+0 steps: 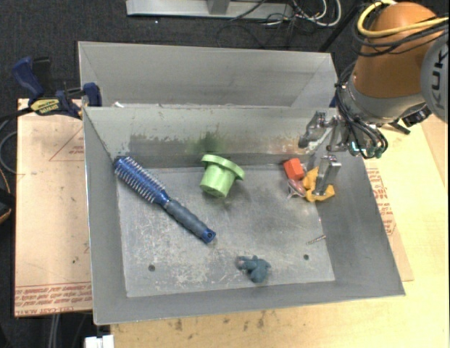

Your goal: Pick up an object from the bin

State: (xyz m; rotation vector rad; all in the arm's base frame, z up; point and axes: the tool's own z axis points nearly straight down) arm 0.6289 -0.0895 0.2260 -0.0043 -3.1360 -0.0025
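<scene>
My gripper (325, 178) hangs low at the bin's right side, close to the back wall. Right at its tip lies a small orange, red and yellow toy (303, 180): the red-orange part is to the gripper's left and the yellow part curls under its tip. Whether the toy is gripped I cannot tell. A light green flanged plastic cup (219, 175) lies on its side in the middle of the back, well to the gripper's left.
A blue hairbrush (163, 198) lies diagonally across the left half of the floor. Near the front edge sits a small grey-blue figure (253, 267). A thin dark sliver (317, 239) lies on the floor below the gripper. The arm's orange cover hangs over the right rim.
</scene>
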